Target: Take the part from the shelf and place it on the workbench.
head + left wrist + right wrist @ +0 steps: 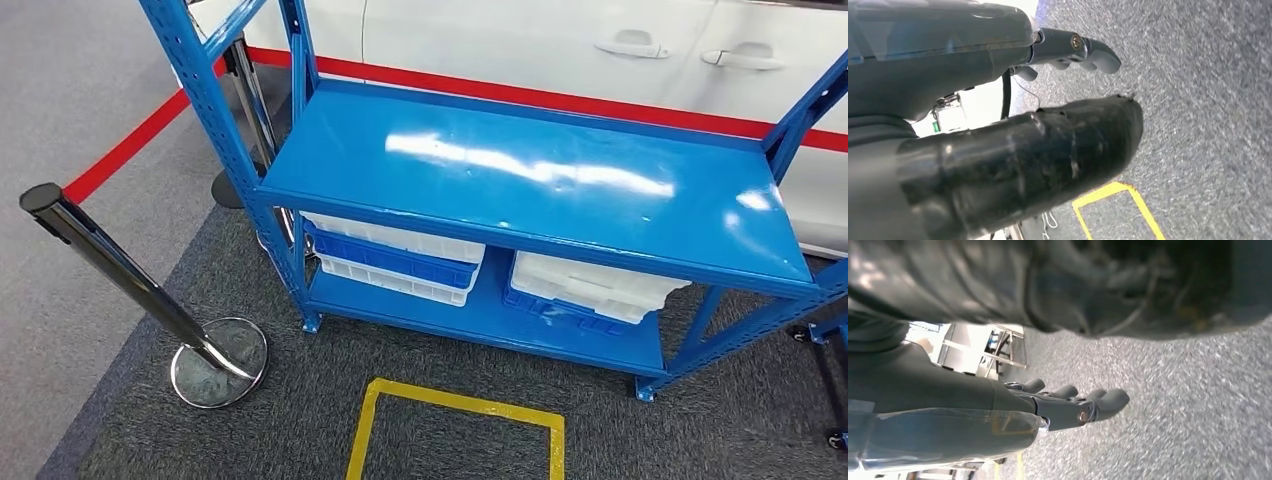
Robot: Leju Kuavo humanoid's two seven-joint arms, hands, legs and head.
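A blue metal shelf [540, 190] stands in front of me in the head view, its glossy top board bare. On its lower board sit stacked white and blue plastic bins, one stack at the left [395, 260] and one at the right [590, 290]; what the bins hold is hidden. My left hand [1070, 50] hangs over grey carpet in the left wrist view, fingers stretched out and holding nothing. Over the same carpet, in the right wrist view, my right hand [1073, 407] also hangs with its fingers straight and empty.
A chrome barrier post [120, 270] leans on its round base [218, 362] at the left of the shelf. A second post [250, 90] stands behind the shelf's left corner. A yellow taped square [455, 430] marks the carpet before the shelf. A white car [600, 50] stands behind a red barrier belt [130, 145].
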